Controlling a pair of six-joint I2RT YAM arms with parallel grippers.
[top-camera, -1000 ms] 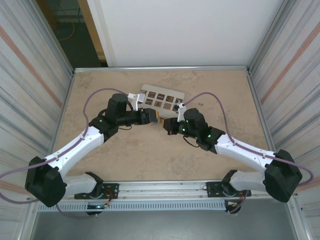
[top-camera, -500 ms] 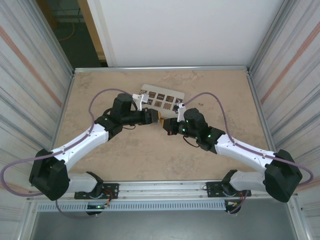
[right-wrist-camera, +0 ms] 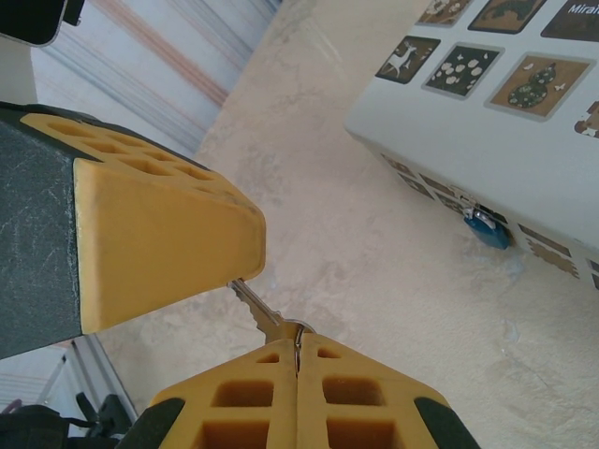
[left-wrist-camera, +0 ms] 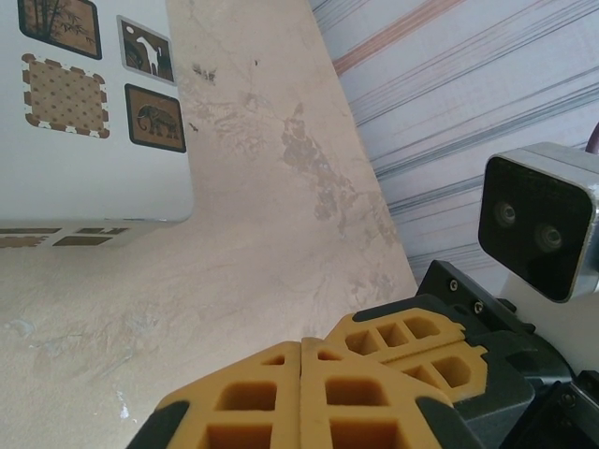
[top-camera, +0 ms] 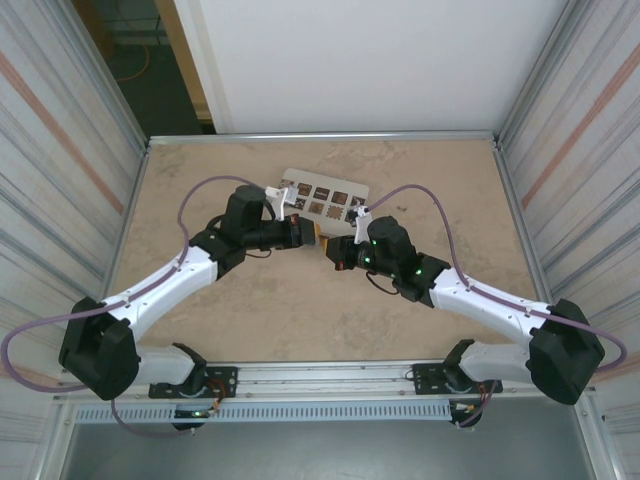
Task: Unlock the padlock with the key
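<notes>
From above: left claw [top-camera: 314, 235] and right claw [top-camera: 331, 248] tip to tip over the table [top-camera: 290, 320], just on the near side of the white box [top-camera: 322, 195], about level with its middle. Too small here to tell either grip.

From the left wrist: left claw's yellow pads [left-wrist-camera: 253, 402] pressed flat together, no gap at the seam. Cannot tell whether anything thin sits pinched there. Right claw's fingers just beside them, on the side away from the box.

From the right wrist: right claw clamped on the key [right-wrist-camera: 260, 311], head buried in the seam between the fingers, bare blade sticking out. Padlock [right-wrist-camera: 489, 230] at the foot of the box's near wall, bluish end showing, a silvery loop above it against the wall. Keyhole not discernible. Key's long axis roughly parallel to that near wall. Tip pointing away from the padlock, into the lower edge of the left claw's finger, either touching it or tucked behind it; cannot tell which.

Judged step: a hand-over or regrip of the key between the claws, ahead of insertion. Unlocking not yet begun. Next, probably:
- Leave one claw alone on the head and free the blade.
- Find the keyhole's face on the padlock.
- Swing the tip round toward the box.
- Line the long axis up with the keyhole, then ease in and twist.
</notes>
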